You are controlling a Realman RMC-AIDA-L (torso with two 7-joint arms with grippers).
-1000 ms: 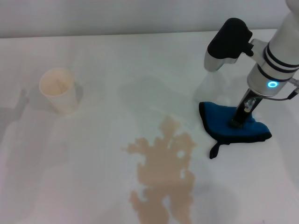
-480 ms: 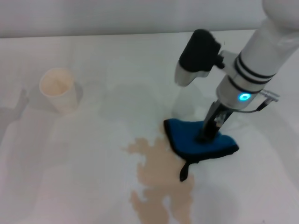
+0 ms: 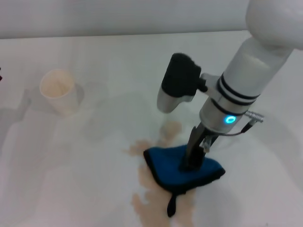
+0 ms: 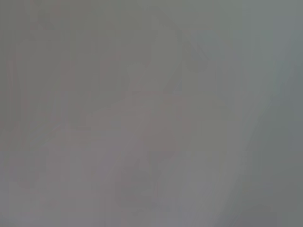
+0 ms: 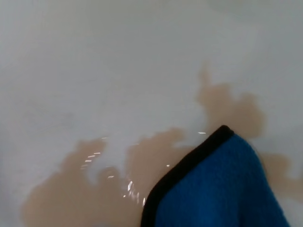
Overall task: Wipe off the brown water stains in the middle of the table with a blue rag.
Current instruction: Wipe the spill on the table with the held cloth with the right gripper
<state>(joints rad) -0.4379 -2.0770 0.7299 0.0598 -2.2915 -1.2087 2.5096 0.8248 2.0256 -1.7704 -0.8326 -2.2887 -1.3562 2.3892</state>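
The blue rag (image 3: 163, 174) lies flat on the white table (image 3: 71, 184), on top of the brown water stains (image 3: 136, 148). Its black loop tag (image 3: 170, 206) points toward the front edge. My right gripper (image 3: 188, 163) stands upright on the middle of the rag, shut on it and pressing it to the table. Stain shows left of, behind and in front of the rag. The right wrist view shows the rag's black-trimmed corner (image 5: 222, 189) over the wet tan patch (image 5: 85, 189). My left gripper is out of view; its wrist view is a blank grey.
A cream paper cup (image 3: 59, 91) stands upright at the back left, well apart from the stains. The right arm's black and white wrist (image 3: 227, 94) hangs over the table behind the rag.
My right gripper has dragged the blue rag left and toward the front, from bare table beside the stains onto them. The upper right part of the stain is now gone or covered.
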